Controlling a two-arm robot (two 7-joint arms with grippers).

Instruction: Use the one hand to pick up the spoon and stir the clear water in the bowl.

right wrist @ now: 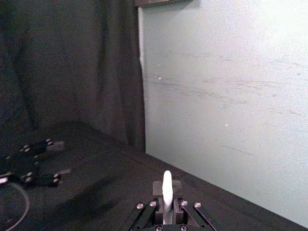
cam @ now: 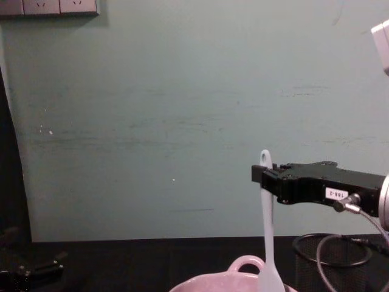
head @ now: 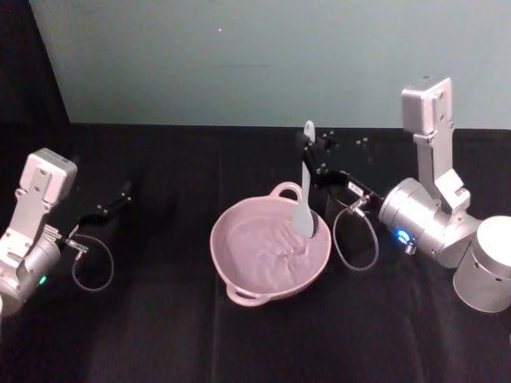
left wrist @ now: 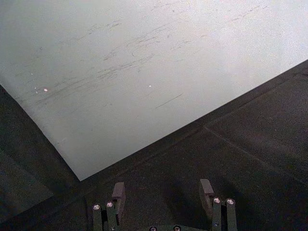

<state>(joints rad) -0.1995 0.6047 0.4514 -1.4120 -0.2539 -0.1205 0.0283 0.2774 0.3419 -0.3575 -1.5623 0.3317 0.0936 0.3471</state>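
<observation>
The right gripper (head: 307, 155) reaches in from the right of the head view. Its fingers pinch the spoon (head: 304, 203) high on the handle, just under the hole at the end. The spoon hangs nearly upright at centre frame, its flat pale head down inside the bowl (head: 217, 239), near the far rim beside the loop handle. Whether the head touches the bottom cannot be told. The bowl stands on the table (head: 160, 335) at the centre.

The spoon looks light and slim. Its smooth plastic handle is likely to twist or slip in so narrow a pinch, and the thin head will probably flex against the water. A hold this high gives reach but little leverage, so slow, gentle circles would suit it. The bowl looks light enough to slide if the head knocks its wall.

The left gripper (head: 120, 198) rests at the left edge, fingers spread with nothing between them.
</observation>
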